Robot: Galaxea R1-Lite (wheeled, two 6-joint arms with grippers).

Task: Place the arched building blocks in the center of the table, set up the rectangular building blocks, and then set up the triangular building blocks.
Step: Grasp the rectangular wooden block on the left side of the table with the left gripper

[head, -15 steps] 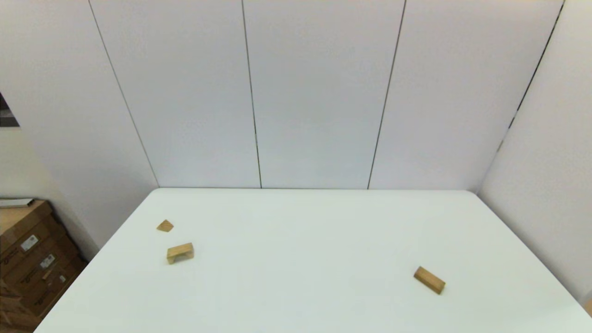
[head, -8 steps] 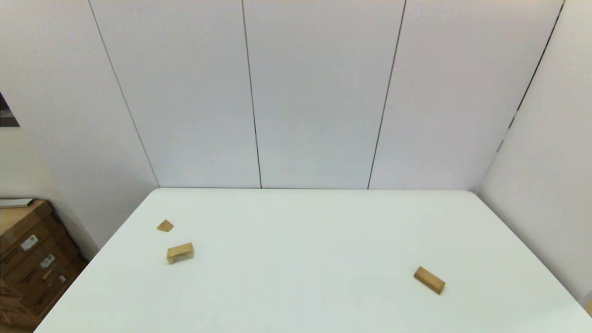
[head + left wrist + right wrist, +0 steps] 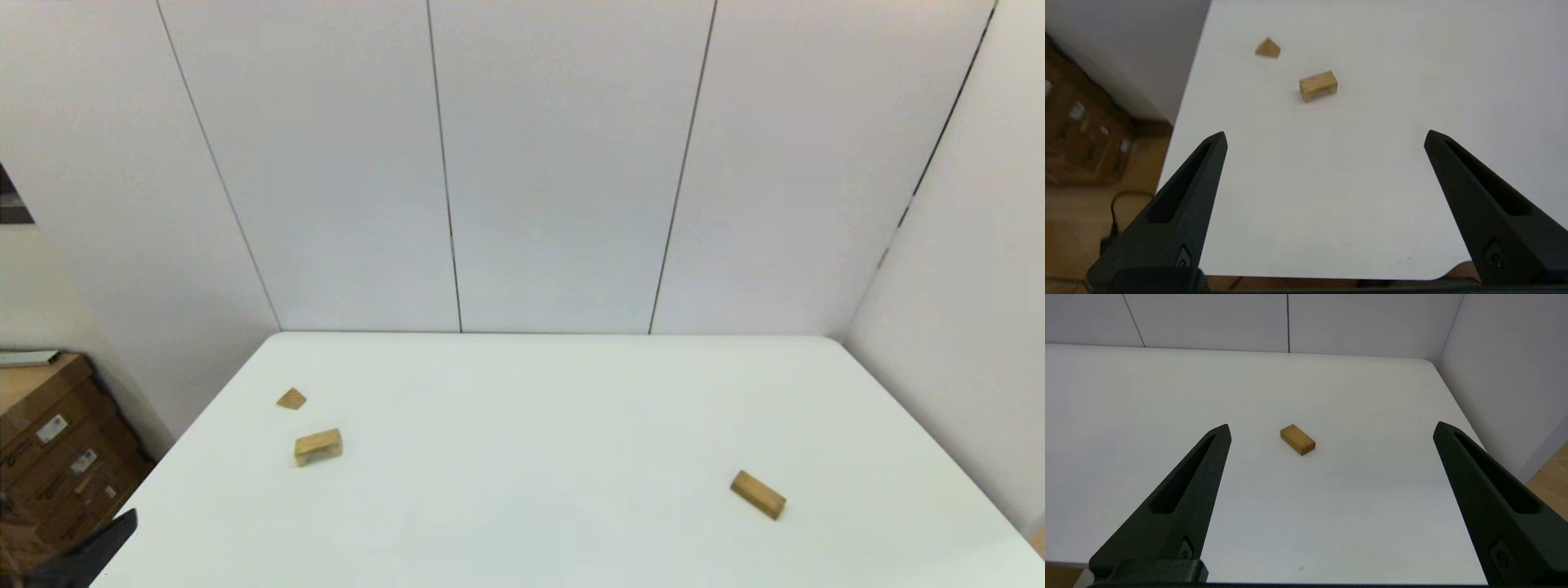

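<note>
The arched block (image 3: 317, 446) (image 3: 1318, 85) stands on its two legs at the left side of the white table (image 3: 522, 425). Just behind it lies the small triangular block (image 3: 291, 399) (image 3: 1267, 47). The rectangular block (image 3: 758, 494) (image 3: 1297, 439) lies flat on the right side. My left gripper (image 3: 1325, 136) is open and empty above the table's near left edge, with the arched block well ahead of it; one black tip of it (image 3: 98, 551) shows at the head view's lower left corner. My right gripper (image 3: 1331, 428) hangs open and empty near the front right edge, short of the rectangular block.
Brown cardboard boxes (image 3: 49, 457) are stacked on the floor left of the table. White wall panels (image 3: 522, 163) close the back and the right side. The table's left edge (image 3: 1184, 122) drops to a wooden floor with a cable.
A black tip of my left gripper has come into the head view's lower left corner. The three blocks have not moved.
</note>
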